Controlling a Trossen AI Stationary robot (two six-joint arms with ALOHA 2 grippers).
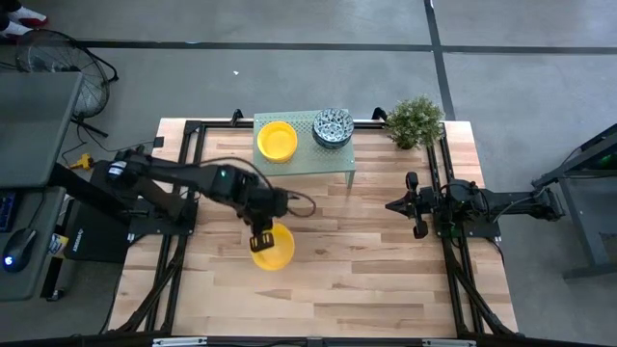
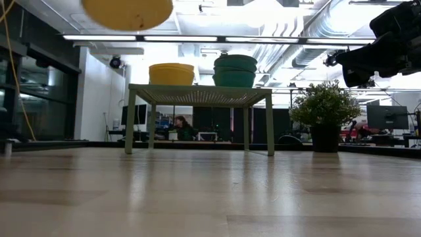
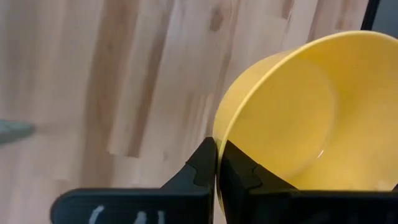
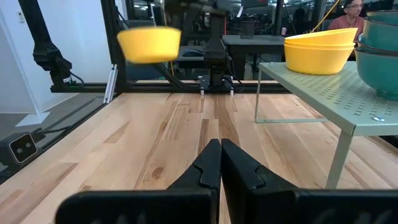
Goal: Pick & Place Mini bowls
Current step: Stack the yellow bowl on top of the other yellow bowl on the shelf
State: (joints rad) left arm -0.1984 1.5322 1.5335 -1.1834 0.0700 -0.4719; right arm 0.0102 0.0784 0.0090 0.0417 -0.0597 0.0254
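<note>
At the left of the high view, the left pincer (image 1: 261, 239) is seen clamped on the rim of a yellow mini bowl (image 1: 274, 246), which is held clear above the wooden table (image 1: 366, 280); in the left wrist view the two dark fingers (image 3: 202, 168) are pressed together on the bowl's thin wall. Farther back, a stack of yellow mini bowls (image 1: 277, 140) and, beside it, a stack of patterned mini bowls (image 1: 332, 127) are carried on a pale green perforated rack (image 1: 333, 159). A small potted plant (image 1: 415, 120) is placed just beside the rack's right end. At the right, the right pincer (image 1: 397, 205) is held above the table with its fingers together and nothing between them.
</note>
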